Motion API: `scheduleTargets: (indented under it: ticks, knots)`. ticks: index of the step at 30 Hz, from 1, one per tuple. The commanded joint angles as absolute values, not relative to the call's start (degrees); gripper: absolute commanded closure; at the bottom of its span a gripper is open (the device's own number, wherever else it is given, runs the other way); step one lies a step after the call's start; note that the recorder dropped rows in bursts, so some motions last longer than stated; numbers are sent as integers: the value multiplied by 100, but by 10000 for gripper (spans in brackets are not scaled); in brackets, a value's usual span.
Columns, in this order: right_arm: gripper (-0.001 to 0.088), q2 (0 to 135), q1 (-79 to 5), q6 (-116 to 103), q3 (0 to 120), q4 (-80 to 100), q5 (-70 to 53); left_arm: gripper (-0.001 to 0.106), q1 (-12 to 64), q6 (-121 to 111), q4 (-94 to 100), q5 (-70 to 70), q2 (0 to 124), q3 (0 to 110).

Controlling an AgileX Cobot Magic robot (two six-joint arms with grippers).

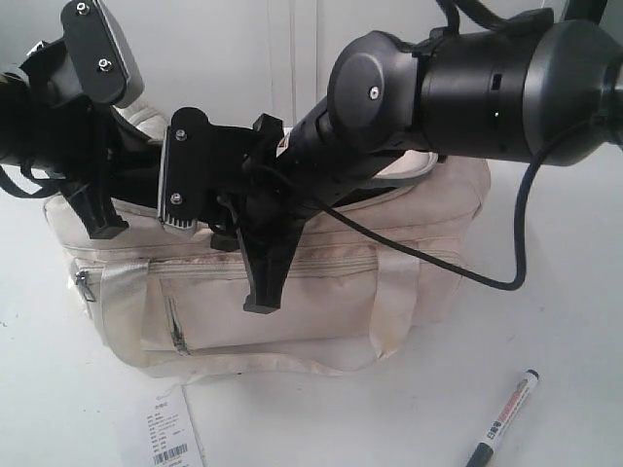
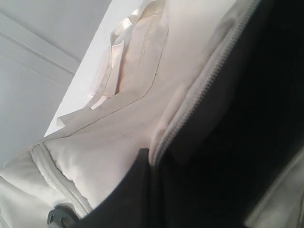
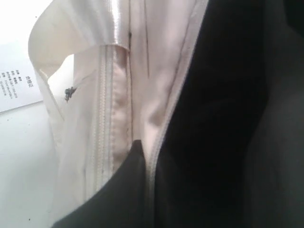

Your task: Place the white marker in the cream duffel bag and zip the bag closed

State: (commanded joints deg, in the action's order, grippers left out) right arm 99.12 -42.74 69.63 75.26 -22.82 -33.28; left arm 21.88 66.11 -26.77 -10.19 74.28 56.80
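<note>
White table (image 1: 574, 321), white panelled wall (image 1: 243, 58) behind. A paper tag (image 1: 170, 433) at seven o'clock of the cream duffel bag (image 1: 321, 292) bears a barcode; its print is unreadable. The white marker (image 1: 503, 418) lies on the table at five o'clock. Both arms stoop over the bag's open top: right gripper (image 3: 142, 152) closed at the zip edge, left gripper (image 2: 147, 161) shut.

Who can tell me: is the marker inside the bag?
No, the marker lies on the table, outside the bag.
</note>
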Motion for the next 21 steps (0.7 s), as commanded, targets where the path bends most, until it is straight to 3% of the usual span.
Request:
scheduleTargets:
  ticks: [12, 21]
  knots:
    - [868, 9921, -4274, 6910, 7526, -2282, -3319, 1053, 2188, 6611, -2606, -698, 7442, 6315]
    - [868, 9921, -4274, 6899, 7526, -2282, -3329, 1053, 2188, 6792, -2589, 475, 7489, 6337]
